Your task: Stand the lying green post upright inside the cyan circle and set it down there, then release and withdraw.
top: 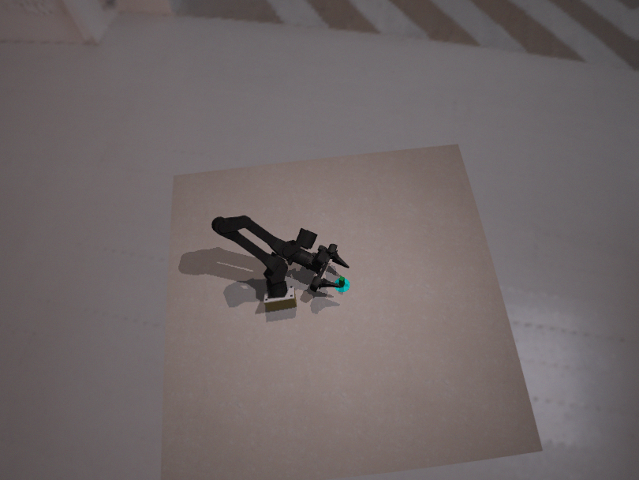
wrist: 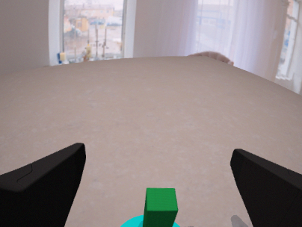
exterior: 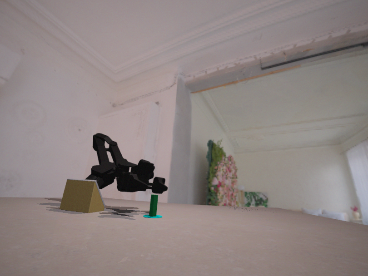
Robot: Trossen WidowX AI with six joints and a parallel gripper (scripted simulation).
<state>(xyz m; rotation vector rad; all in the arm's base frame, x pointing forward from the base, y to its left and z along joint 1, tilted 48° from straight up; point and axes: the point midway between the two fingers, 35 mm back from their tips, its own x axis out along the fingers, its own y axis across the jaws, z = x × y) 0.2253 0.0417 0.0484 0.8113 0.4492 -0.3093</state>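
Observation:
The green post (top: 341,281) (exterior: 153,205) (wrist: 161,201) stands upright on its end. Its foot is inside the cyan circle (top: 345,288) (exterior: 146,216) (wrist: 128,223), with cyan showing around it in the exterior view. My gripper (top: 345,275) (wrist: 161,155) is open and empty, its fingers wide apart. In the wrist view the post's top is between and below the two fingers, with a gap on each side. In the exterior view the fingers are at or slightly above the height of the post's top. The lower part of the post is cut off in the wrist view.
The arm's yellowish wedge-shaped base (top: 280,305) (exterior: 77,195) stands on the beige table top (top: 392,372) (exterior: 207,243) (wrist: 149,104), to the left of the circle in the top and exterior views. The arm reaches from it toward the post.

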